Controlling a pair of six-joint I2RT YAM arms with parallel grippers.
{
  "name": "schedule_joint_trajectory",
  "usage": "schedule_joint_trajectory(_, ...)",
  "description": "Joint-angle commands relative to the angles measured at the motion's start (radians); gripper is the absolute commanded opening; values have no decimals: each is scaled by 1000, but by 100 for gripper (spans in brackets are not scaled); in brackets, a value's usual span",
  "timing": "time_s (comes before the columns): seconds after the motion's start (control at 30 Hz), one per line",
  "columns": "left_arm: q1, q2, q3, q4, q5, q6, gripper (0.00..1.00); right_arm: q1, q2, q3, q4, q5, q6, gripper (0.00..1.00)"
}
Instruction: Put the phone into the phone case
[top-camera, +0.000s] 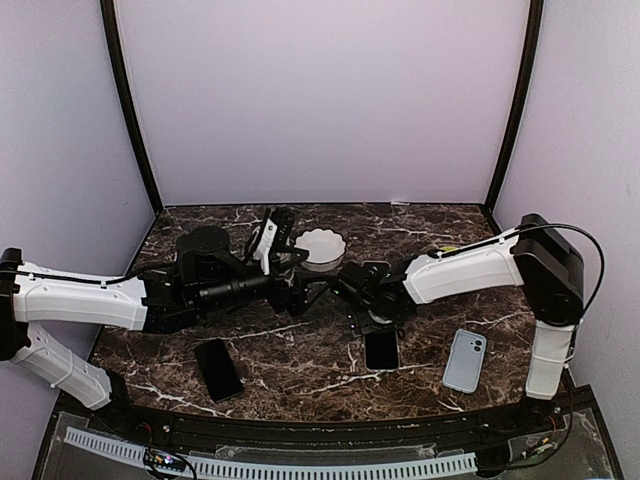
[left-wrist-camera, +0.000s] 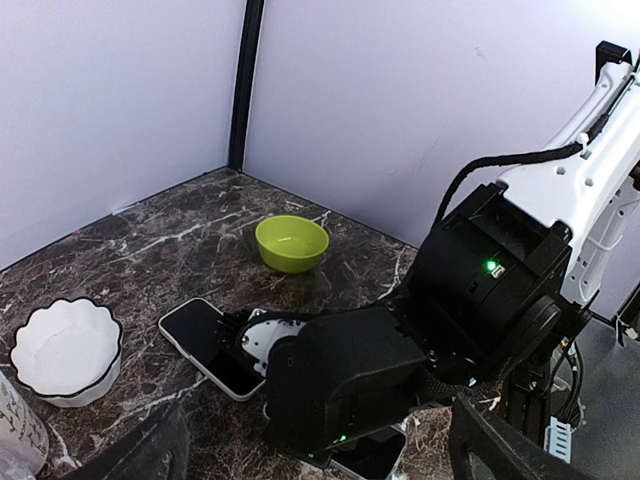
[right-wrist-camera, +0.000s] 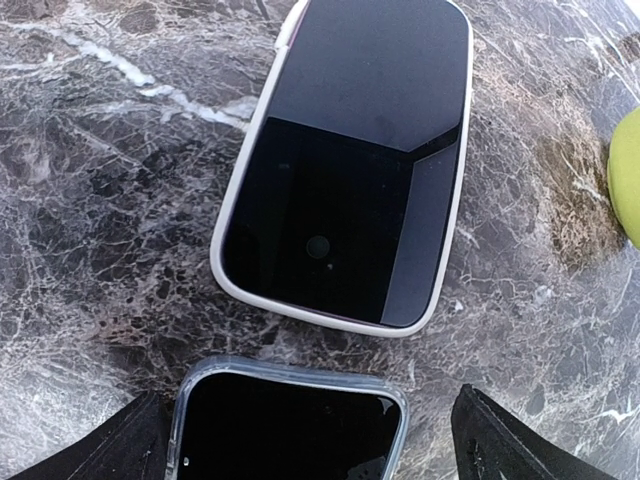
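While the right gripper (right-wrist-camera: 300, 440) gapes empty, the phone (right-wrist-camera: 345, 170) lies just ahead

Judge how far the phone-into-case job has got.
Done: nothing certain; the white-edged phone lies untouched. In hand: nothing; the right hand hovers open over the clear-rimmed case, the left hand open too. Left: grasp the phone and seat it in the clear-rimmed case, if empty.
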Motion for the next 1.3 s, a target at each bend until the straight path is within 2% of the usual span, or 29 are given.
schedule_joint_trajectory(0.0,5,-29,-10,-26,-16,-20,92,7,-16,3,-18,18,-49,99)
schedule_joint_trajectory(0.1,18,-26,7,-114,-101,-86,92,10,-67,8,9,13,-84,98)
schedule_joint_trajectory(0.2,61,-20,56,-366,-190,-214,92,8,-135,0,33,1,-110,99)
schedule_joint_trajectory(0.23,95,-20,65,-498,-225,-304,92,7,-156,1,23,3,-113,99)
schedule_joint_trajectory(0.3,143,-29,77,-660,-258,-420,92,2,-191,3,-27,17,-96,98)
schedule_joint_trajectory(0.43,162,-95,-10,-745,-305,-507,94,-44,-286,-76,-137,34,-6,99)
schedule_joint_trajectory(0.6,165,-156,-72,-752,-307,-550,95,-151,-474,-304,-167,-56,105,97)
schedule_joint_trajectory(0.8,165,-154,-64,-772,-324,-524,95,-258,-640,-521,-75,-186,163,75)
schedule_joint_trajectory(0.97,166,-142,-55,-769,-319,-507,95,-283,-630,-589,-19,-263,177,69)
schedule_joint_trajectory(1.07,166,-145,-61,-769,-327,-501,95,-283,-603,-612,-2,-295,188,60)
schedule_joint_trajectory(1.13,166,-150,-66,-769,-331,-500,95,-283,-594,-632,7,-312,197,49)
schedule_joint_trajectory(1.27,166,-163,-70,-763,-338,-486,95,-283,-603,-647,11,-336,197,11)
